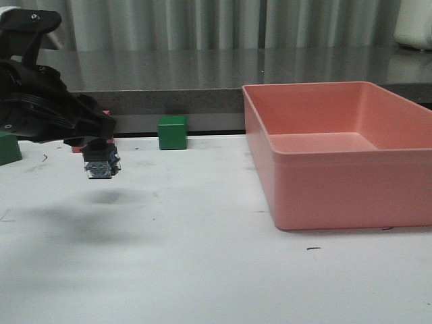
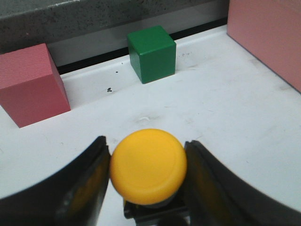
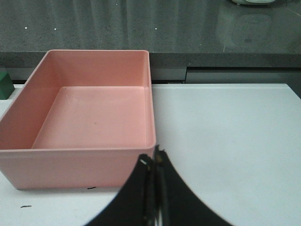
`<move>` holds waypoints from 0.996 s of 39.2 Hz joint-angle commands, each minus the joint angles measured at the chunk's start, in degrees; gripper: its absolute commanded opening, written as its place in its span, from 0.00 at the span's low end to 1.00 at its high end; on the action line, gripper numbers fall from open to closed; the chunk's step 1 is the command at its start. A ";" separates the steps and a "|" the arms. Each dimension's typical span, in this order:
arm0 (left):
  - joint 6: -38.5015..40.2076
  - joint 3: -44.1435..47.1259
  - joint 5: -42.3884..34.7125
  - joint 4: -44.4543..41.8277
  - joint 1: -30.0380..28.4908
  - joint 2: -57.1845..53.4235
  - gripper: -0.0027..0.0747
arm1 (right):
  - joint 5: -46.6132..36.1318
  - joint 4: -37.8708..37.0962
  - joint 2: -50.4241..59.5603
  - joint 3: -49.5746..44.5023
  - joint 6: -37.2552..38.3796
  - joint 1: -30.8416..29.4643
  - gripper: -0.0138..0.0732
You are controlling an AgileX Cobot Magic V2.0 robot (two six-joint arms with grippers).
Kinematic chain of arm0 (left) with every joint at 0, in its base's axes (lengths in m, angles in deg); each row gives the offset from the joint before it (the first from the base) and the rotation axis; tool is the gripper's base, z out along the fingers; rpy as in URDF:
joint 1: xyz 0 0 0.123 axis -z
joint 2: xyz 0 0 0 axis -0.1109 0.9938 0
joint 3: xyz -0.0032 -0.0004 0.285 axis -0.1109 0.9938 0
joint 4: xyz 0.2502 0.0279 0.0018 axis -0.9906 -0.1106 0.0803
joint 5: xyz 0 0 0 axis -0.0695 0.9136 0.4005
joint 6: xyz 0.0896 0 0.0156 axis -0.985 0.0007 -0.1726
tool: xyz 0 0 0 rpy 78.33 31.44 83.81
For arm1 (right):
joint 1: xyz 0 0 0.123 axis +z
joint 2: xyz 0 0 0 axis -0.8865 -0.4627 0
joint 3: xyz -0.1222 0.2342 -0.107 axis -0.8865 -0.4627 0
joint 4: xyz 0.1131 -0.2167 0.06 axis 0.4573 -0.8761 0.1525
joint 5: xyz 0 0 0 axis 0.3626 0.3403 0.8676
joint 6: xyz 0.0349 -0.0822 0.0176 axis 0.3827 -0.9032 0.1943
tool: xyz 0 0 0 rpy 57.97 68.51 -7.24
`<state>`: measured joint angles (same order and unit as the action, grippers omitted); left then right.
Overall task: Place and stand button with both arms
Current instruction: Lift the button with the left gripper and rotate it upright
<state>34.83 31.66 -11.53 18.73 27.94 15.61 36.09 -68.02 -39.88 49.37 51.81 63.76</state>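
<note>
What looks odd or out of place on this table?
Nothing is spilled or broken. The one unusual sight: the button hangs in the air, clamped in the left pincer, with its shadow on the table below.

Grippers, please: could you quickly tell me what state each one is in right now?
Left gripper: closed on the button, held above the table.
Right gripper: closed, holding nothing.
</note>
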 commanded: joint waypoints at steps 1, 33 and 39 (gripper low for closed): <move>-0.13 -0.12 -8.23 0.10 -0.15 -1.02 0.40 | -4.52 -0.74 -0.51 1.41 -0.53 -0.42 0.08; -2.84 3.57 -16.60 0.23 -0.15 3.36 0.40 | -4.52 -0.74 -0.51 1.41 -0.53 -0.42 0.08; -2.84 3.57 -16.60 0.23 -0.15 4.80 0.40 | -4.52 -0.74 -0.51 1.41 -0.53 -0.42 0.08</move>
<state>32.18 36.13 -23.14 18.59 27.94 21.87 36.09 -68.02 -39.88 49.37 51.81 63.76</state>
